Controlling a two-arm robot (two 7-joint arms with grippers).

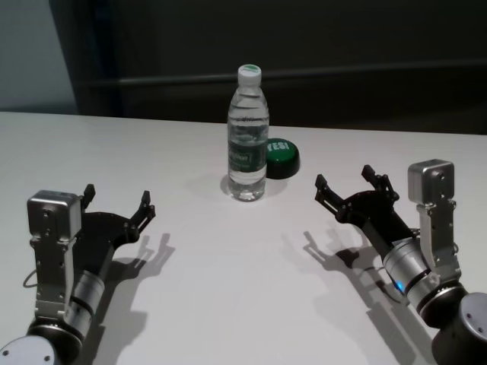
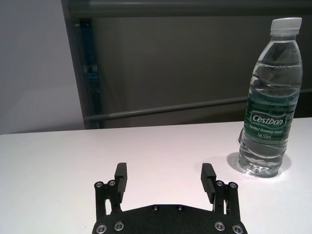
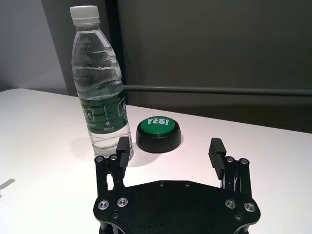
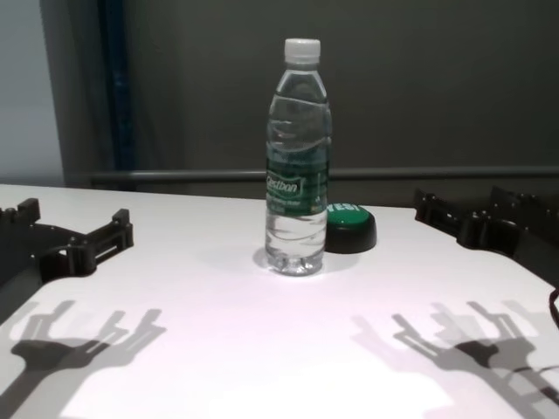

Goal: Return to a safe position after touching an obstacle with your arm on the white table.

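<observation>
The obstacle, a tall clear water bottle (image 1: 247,137) with a white cap and green label, stands upright near the middle of the white table (image 1: 228,296). My left gripper (image 1: 118,196) hovers low at the near left, open and empty, well short of the bottle (image 2: 270,107). On the near right my right gripper (image 1: 346,177) is also open and empty, its fingers pointing towards the bottle (image 3: 100,87) with a clear gap between them. Neither arm touches the bottle (image 4: 297,157).
A low black button with a green "YES!" top (image 1: 280,156) sits just behind and right of the bottle, closer to the right gripper (image 3: 170,142). A dark wall with a horizontal rail runs behind the table's far edge.
</observation>
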